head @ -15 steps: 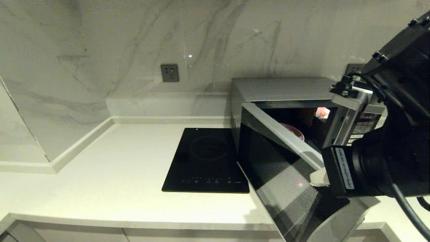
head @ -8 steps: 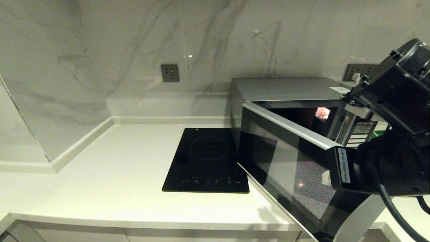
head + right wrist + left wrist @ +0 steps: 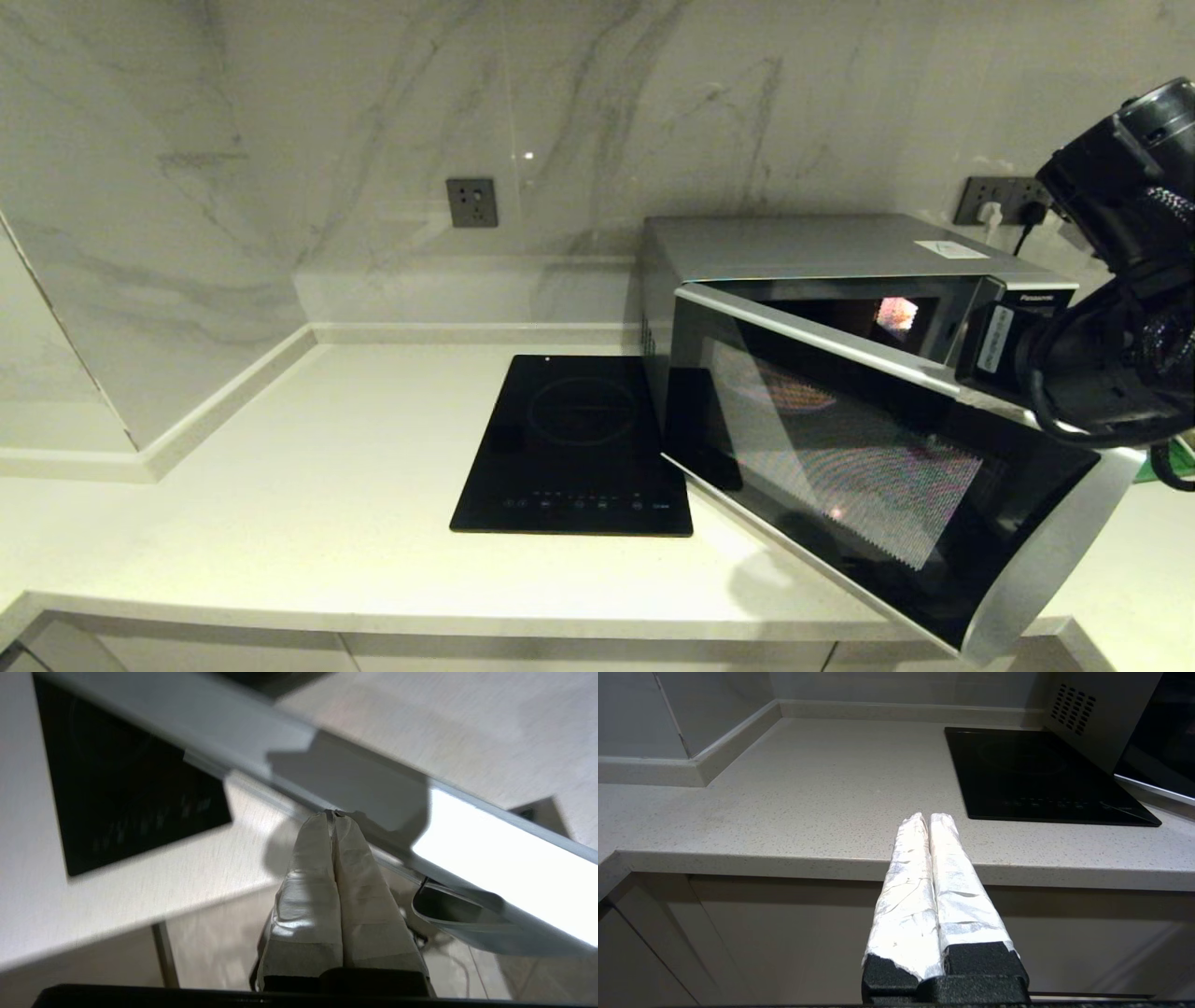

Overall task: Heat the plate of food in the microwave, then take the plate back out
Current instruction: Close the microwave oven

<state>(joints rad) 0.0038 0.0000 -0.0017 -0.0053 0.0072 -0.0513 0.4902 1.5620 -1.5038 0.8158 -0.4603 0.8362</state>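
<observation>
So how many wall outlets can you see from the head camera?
2: one grey outlet on the marble wall above the cooktop, and one behind the microwave with plugs in it. Others may be hidden.

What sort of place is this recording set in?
Most likely a home kitchen: a pale stone countertop with a flat black induction cooktop, a silver microwave with its door ajar, and a marble-look wall with outlets.

Black induction cooktop (image 3: 576, 446) lies flat on pale speckled countertop (image 3: 280, 504), centre of the head view; a row of touch controls runs along its 6 o'clock edge. Grey wall socket (image 3: 471, 203) sits on marble backsplash (image 3: 373, 121), at 11 o'clock from the cooktop. Second socket (image 3: 1004, 198) at far 3 o'clock holds a white and a black plug. Cabinet fronts (image 3: 784, 933) below the counter edge.
</observation>
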